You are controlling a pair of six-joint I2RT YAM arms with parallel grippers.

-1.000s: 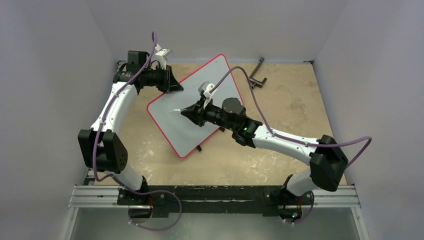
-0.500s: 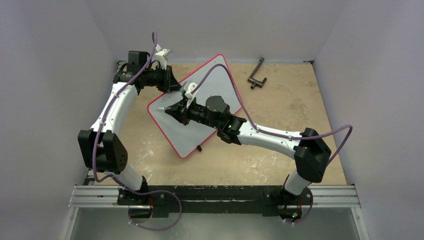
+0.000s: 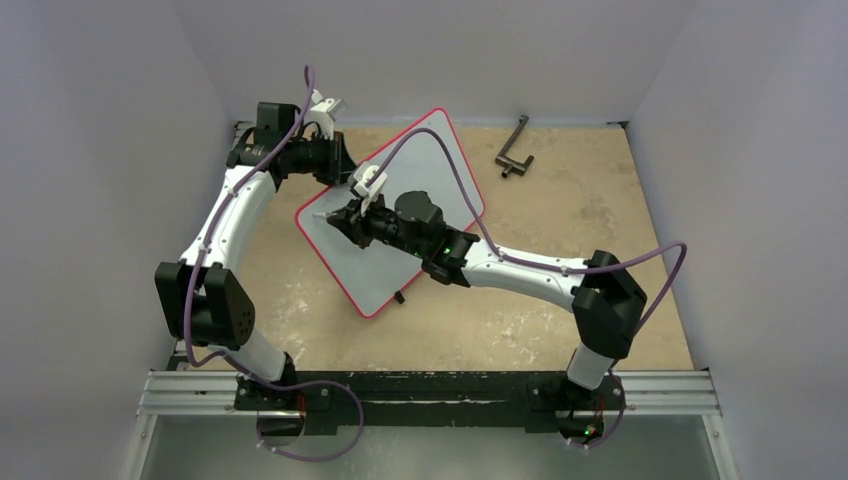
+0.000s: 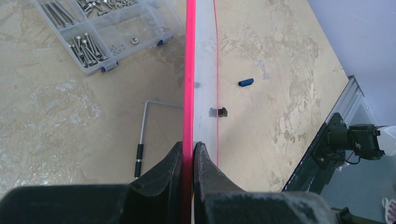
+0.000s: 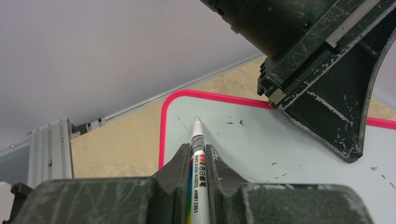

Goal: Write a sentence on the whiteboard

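White marker (image 5: 198, 175) tight in right gripper (image 5: 197, 148)

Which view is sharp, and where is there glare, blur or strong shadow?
Top view: even soft light, sharp, no glare on the board. Left wrist: its rim looks oversaturated pink; the left gripper is dark, underexposed. Right wrist: the marker print is readable; no blur.

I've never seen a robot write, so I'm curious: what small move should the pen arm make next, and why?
Probably lower the marker tip onto the whiteboard and start the first stroke. The right tool grips the marker, its tip points at a rounded corner, no writing shows, and the left tool clamps the red rim.
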